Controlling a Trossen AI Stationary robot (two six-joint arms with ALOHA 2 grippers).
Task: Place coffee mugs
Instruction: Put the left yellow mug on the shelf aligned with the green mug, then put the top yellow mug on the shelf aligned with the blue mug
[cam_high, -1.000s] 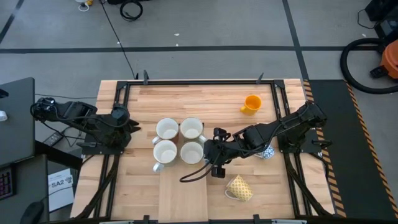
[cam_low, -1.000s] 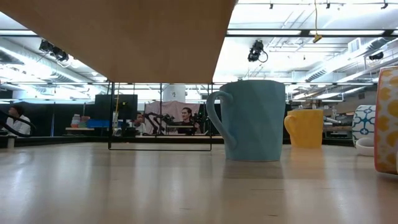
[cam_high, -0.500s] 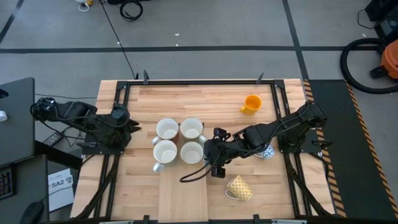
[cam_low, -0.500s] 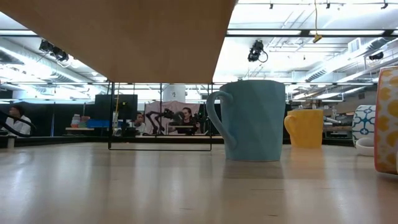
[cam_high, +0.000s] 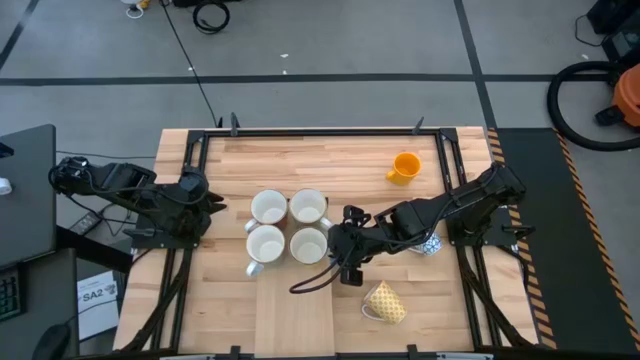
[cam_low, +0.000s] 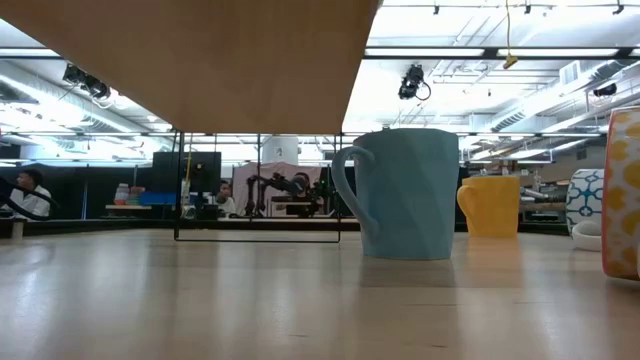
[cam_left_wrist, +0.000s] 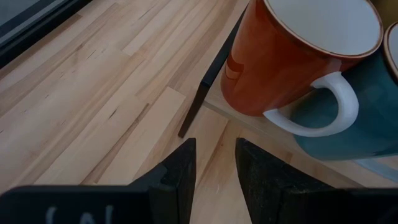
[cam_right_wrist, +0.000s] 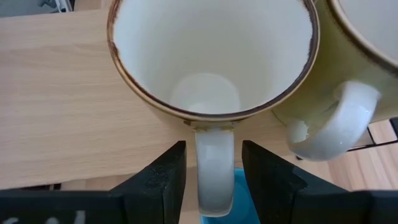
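Four mugs with pale insides stand upright in a two-by-two cluster (cam_high: 288, 225) at mid-table. My right gripper (cam_high: 337, 245) is open at the near-right mug (cam_high: 309, 244), its fingers (cam_right_wrist: 163, 174) standing either side of that mug's handle (cam_right_wrist: 214, 168) with a gap on both sides. In the left wrist view an orange-red mug (cam_left_wrist: 292, 56) and a teal mug (cam_left_wrist: 367, 118) show. My left gripper (cam_high: 215, 205) waits open at the table's left side, its fingers a narrow gap apart (cam_left_wrist: 215, 146).
An orange mug (cam_high: 405, 167) stands upright toward the far right. A blue-and-white patterned mug (cam_high: 430, 243) sits partly under the right arm. A yellow patterned mug (cam_high: 385, 302) lies on its side near the near edge. The low view shows a teal mug (cam_low: 405, 190) and people in the room beyond.
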